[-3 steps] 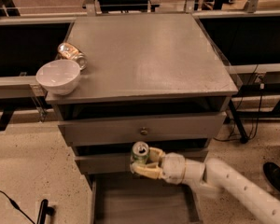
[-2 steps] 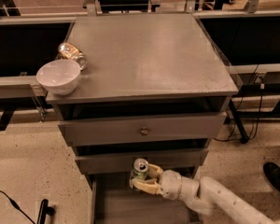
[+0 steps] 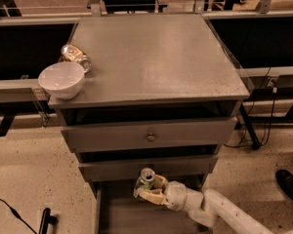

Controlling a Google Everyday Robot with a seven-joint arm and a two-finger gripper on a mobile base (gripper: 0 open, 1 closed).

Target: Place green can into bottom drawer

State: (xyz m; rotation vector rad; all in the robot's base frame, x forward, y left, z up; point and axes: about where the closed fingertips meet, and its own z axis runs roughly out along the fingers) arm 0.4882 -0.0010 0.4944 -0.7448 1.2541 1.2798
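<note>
The green can (image 3: pixel 145 181) is upright with its silver top showing, held in my gripper (image 3: pixel 152 189). The gripper's pale fingers (image 3: pixel 153 197) are shut around the can's body. The arm reaches in from the lower right. The can hangs just in front of the middle drawer's face, above the back part of the open bottom drawer (image 3: pixel 122 213). The bottom drawer is pulled out at the frame's lower edge, showing a flat grey floor and its left side wall.
A white bowl (image 3: pixel 61 79) sits at the cabinet top's front left corner, with a gold-brown can (image 3: pixel 75 56) lying behind it. The upper drawer with a brass knob (image 3: pixel 150 137) is slightly open. A dark shoe (image 3: pixel 289 184) is on the floor at right.
The arm has lowered the green can from just below the upper drawer's face down to just above the open bottom drawer. The bowl and gold-brown can have not moved.
</note>
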